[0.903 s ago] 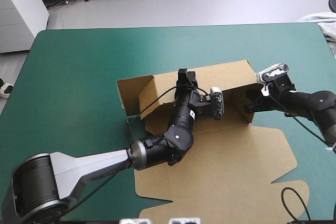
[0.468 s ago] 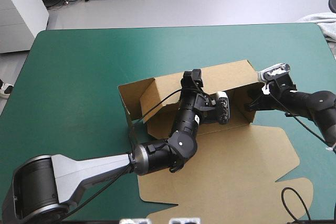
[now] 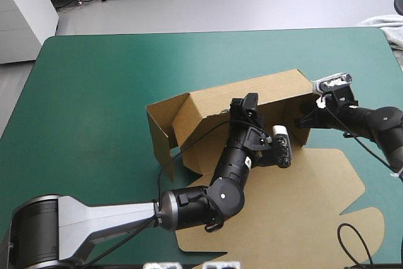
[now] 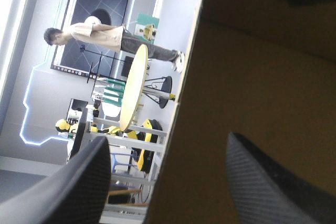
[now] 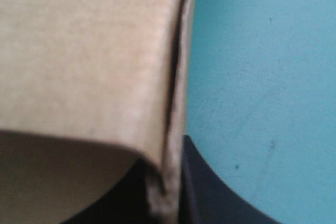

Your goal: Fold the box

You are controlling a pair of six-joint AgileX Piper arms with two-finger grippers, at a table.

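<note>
**Box walls up, a tool at two of them**

The brown box (image 3: 277, 89) sits just right of the frame's centre on the teal-green table (image 3: 94, 92). Its walls are raised and its lid lies flat toward the lower right. The left tool (image 3: 250, 102) gapes wide, straddling the long wall's edge. The right tool (image 3: 305, 118) pinches the right end wall.

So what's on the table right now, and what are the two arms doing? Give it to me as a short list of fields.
table: teal-green cover
box: brown board, walls up on the far half, near half lying flat
left jaws: open, long wall's edge between them
right jaws: shut on the box's right end
</note>
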